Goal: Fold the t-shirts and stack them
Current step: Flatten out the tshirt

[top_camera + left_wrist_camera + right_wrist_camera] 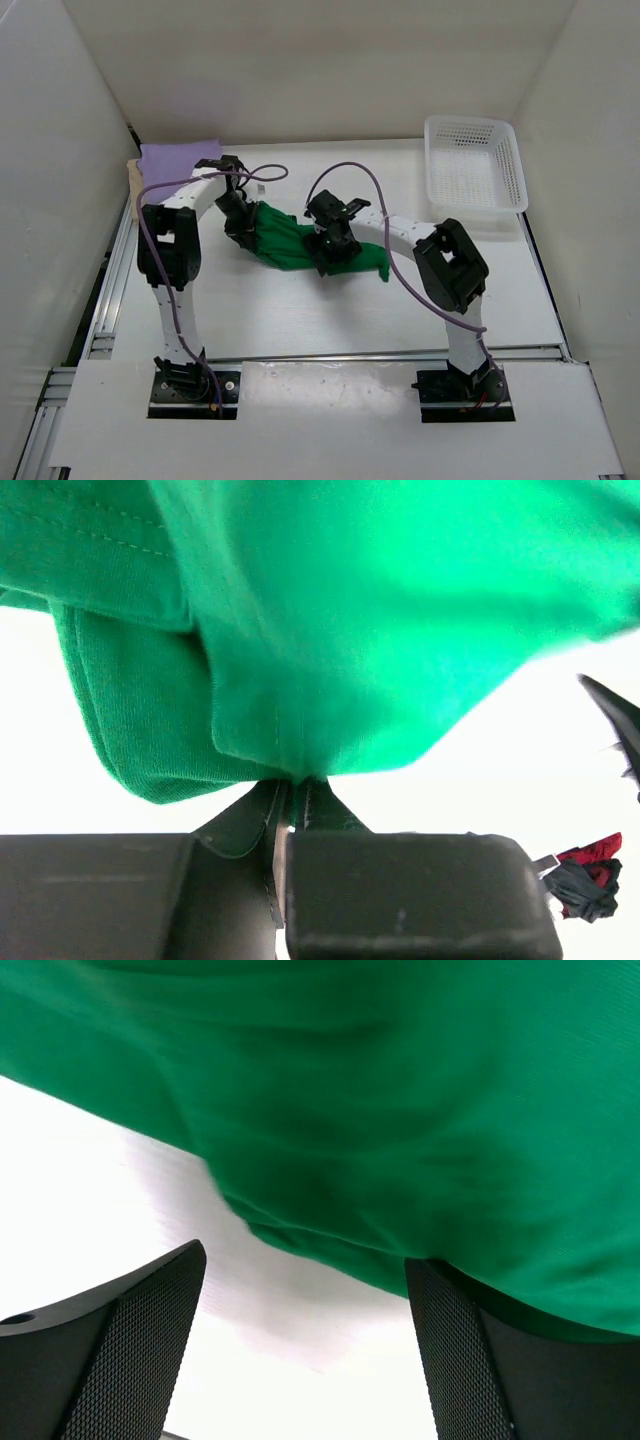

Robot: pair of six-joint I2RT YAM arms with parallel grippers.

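The bright green t-shirt (290,240) lies bunched in the middle of the table between both arms. My left gripper (238,232) is at its left end, shut on a pinch of the green cloth (330,630). Over the shirt's right part my right gripper (330,252) stands open, the green cloth (400,1110) just ahead of its fingertips (150,1300) with nothing between them. A folded light purple t-shirt (178,157) lies at the back left on top of a tan t-shirt (133,180), of which only an edge shows.
A white mesh basket (474,162) stands at the back right corner. White walls close in the table on three sides. The left arm's purple cable (262,172) loops over the table behind the green shirt.
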